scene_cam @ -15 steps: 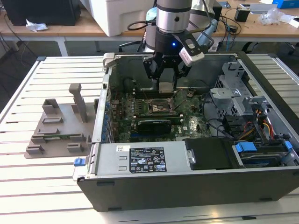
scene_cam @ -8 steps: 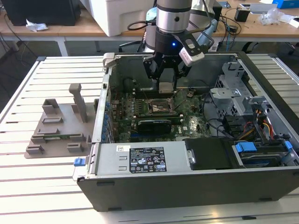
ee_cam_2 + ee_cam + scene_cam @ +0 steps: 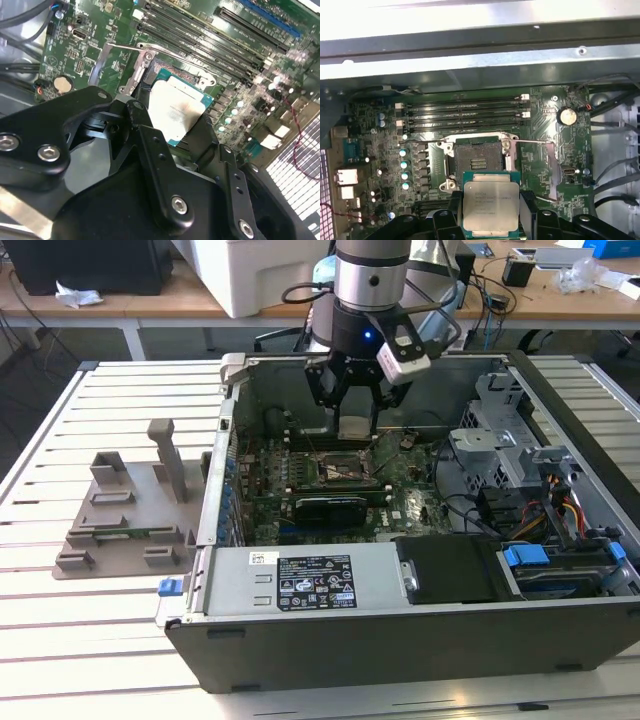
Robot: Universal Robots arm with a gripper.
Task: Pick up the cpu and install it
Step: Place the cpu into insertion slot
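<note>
The cpu (image 3: 357, 427), a flat square chip with a silvery top and green rim, hangs tilted inside the open computer case (image 3: 520, 640). My gripper (image 3: 357, 425) is shut on it, a black finger on each side. The cpu (image 3: 490, 205) is held a little above the motherboard and just beside the dark square socket (image 3: 477, 160), whose contact field lies bare with its lever (image 3: 535, 142) swung aside. In the second wrist view the cpu (image 3: 177, 110) sits between the gripper (image 3: 175, 122) fingers (image 3: 137, 115), with the socket (image 3: 155, 70) behind it.
Memory slots (image 3: 465, 112) run beside the socket, near the case's back wall. A power supply (image 3: 300, 585) fills the case's near side, and drive bays with cables (image 3: 540, 500) fill the exterior view's right. A grey plastic tray with posts (image 3: 130, 510) stands on the slatted table to the left.
</note>
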